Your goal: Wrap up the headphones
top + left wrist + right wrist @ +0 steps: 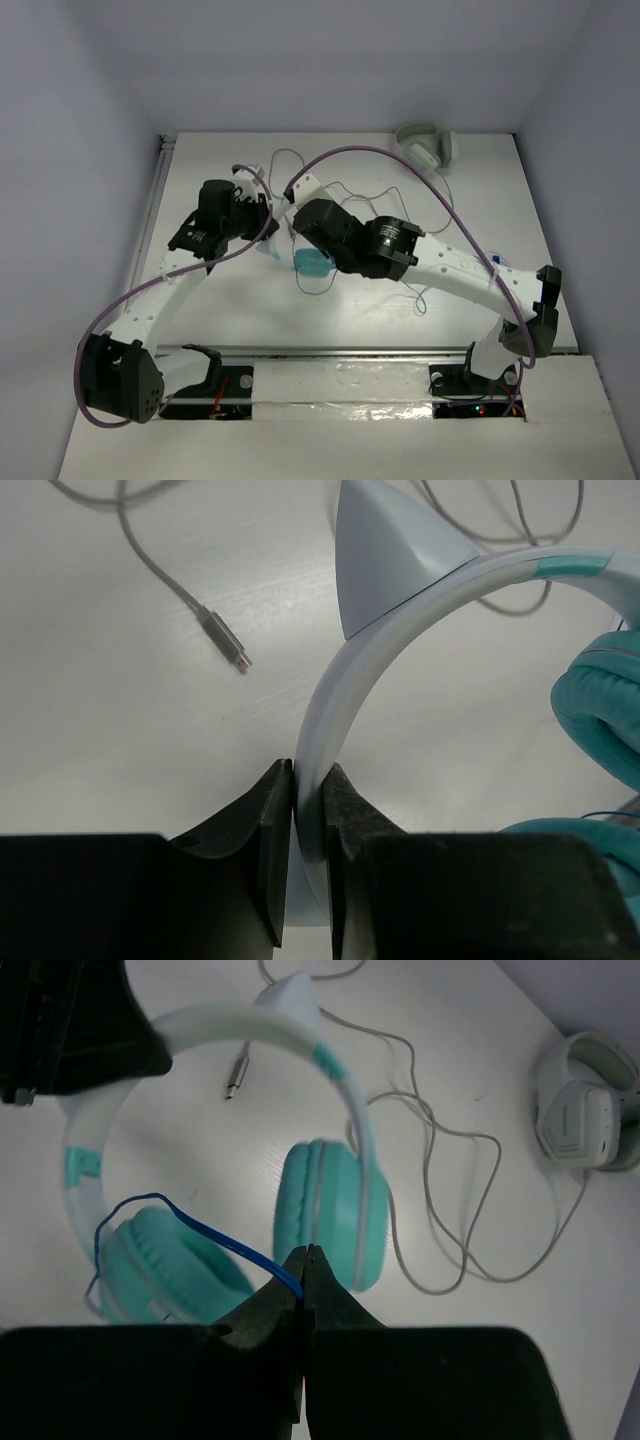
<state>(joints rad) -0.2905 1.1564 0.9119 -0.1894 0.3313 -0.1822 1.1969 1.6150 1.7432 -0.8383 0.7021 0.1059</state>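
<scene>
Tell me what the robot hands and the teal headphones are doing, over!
Left gripper: jaws shut on headphones' headband. Right gripper: jaws pinching blue cable. Loose grey cable lies beside them, over.

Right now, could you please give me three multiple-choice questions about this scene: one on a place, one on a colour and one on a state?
1. In the top view, where do the grey-white headphones lie?
A) at the far edge, right of centre
B) at the near edge, on the left
C) under the left arm

2. What colour are the ear cups of the headphones being wrapped?
A) red
B) teal
C) black

3. What does the right gripper hold?
A) an ear cup
B) nothing, it is open
C) the thin blue cable

Answers:
1 A: they sit near the back wall, on the right side.
2 B: both cushions look teal in the right wrist view.
3 C: its jaws are shut on the cable, while the left gripper clamps the headband.
</scene>
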